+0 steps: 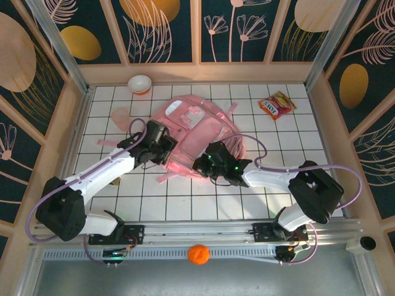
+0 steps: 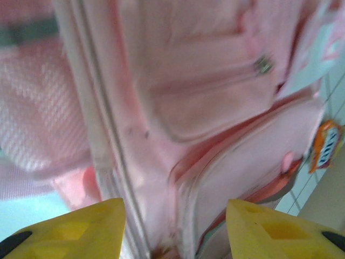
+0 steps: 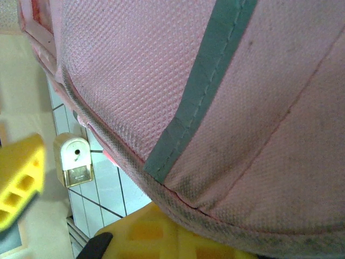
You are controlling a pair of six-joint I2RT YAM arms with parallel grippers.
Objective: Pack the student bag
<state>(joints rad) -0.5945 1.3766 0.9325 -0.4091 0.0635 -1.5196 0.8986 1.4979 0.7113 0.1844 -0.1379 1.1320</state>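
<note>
**A:** What sits closest to the left wrist lens?

**B:** Two yellow fingers (image 2: 70, 232), at 7 and 5 o'clock of that view. The left gripper (image 2: 175, 240) stands partly open. A zipped seam of the student bag (image 2: 205, 91) runs up through the gap, and I see neither finger pressing the cloth, so nothing is gripped.

**A:** And past the fingers?

**B:** Pink pockets, with a metal zip pull (image 2: 263, 65) at 2 o'clock. An orange snack packet (image 2: 326, 145) lies on the tiles at 3 o'clock.

**A:** The other arm?

**B:** From above, the right gripper (image 1: 213, 163) sits at the bag's 5 o'clock edge, closed. At its wrist, pink mesh with a grey-green strip drapes over one finger. I cannot tell whether any cloth is pinched. A small white-and-gold item (image 3: 75, 159) stands on the tiles at 9 o'clock of that view.

**A:** Where is the bag overall?

**B:** It lies in the middle of the white tiled table (image 1: 185, 206), pale front panels upward, with the left gripper at its 8 o'clock side. A bowl (image 1: 140, 84) stands at 11 o'clock by the far wall. The snack packet lies at 2 o'clock, well apart from the bag. An orange ball (image 1: 198, 254) rests at 6 o'clock, at the near edge between the two arm bases.
</note>
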